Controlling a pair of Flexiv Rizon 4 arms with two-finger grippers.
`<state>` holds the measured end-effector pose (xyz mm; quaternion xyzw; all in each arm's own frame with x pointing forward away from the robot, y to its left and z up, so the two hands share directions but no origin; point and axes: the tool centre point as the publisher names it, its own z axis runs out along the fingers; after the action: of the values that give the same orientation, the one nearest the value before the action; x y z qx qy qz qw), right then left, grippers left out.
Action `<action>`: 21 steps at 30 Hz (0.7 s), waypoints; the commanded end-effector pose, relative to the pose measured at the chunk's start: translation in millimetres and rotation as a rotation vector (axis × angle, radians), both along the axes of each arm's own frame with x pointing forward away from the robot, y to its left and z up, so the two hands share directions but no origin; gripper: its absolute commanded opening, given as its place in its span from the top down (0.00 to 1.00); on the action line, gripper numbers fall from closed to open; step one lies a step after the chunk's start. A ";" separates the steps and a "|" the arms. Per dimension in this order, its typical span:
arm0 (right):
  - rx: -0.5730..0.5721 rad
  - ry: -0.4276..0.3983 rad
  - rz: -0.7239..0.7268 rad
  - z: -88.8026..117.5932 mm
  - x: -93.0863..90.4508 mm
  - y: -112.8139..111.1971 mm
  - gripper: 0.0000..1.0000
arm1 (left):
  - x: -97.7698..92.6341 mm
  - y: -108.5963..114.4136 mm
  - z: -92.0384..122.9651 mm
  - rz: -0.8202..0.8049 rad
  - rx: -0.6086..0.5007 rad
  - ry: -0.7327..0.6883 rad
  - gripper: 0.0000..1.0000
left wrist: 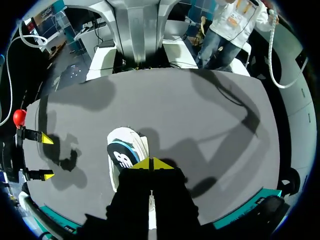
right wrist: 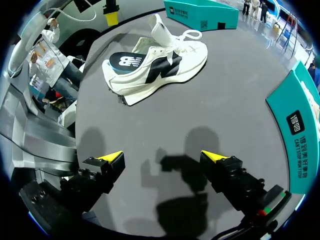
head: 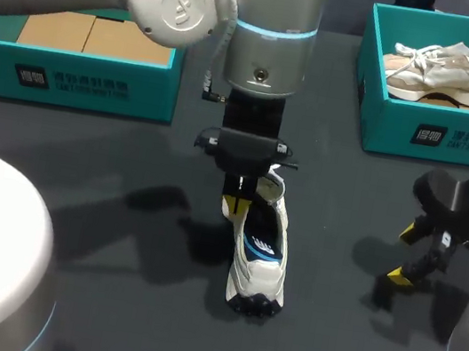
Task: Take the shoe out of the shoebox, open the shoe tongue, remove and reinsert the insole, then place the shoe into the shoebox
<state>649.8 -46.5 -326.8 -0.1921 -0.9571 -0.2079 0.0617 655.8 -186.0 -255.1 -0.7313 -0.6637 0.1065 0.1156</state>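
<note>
Shoebox (head: 423,126) holds a beige shoe (head: 450,72); left fingers (left wrist: 142,164) closed, right fingers (right wrist: 112,157) spread.

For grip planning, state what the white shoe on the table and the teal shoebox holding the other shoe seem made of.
Shoe: matte white textile or leather-like upper, tongue flexing upright; sole probably rubber. Shoebox: likely cardboard, smooth teal finish, thin straight walls.

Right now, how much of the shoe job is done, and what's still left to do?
Done: the shoe is out on the table, and its tongue stands up. In hand: the left gripper is shut above the shoe; the insole lies inside, and I cannot tell if it has been out yet. The right gripper hangs open, off to the side. Left: putting the shoe into the empty shoebox.
</note>
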 end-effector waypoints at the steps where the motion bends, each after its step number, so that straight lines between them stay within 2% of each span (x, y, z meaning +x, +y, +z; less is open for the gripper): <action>1: -0.001 -0.003 -0.001 0.2 -1.8 -0.2 0.00 | -7.7 -8.2 -13.2 -0.010 -0.025 0.003 1.00; 12: -0.001 -0.003 -0.001 0.2 -1.8 -0.2 0.00 | -25.7 -26.7 -35.1 -0.045 -0.027 -0.029 1.00; 21: -0.001 -0.003 -0.001 0.2 -1.8 -0.2 0.00 | -29.1 -31.4 -54.1 -0.042 -0.042 -0.039 1.00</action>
<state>649.8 -46.5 -326.9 -0.1921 -0.9571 -0.2080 0.0617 627.7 -215.6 -301.7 -0.7499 -0.6473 0.1018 0.0912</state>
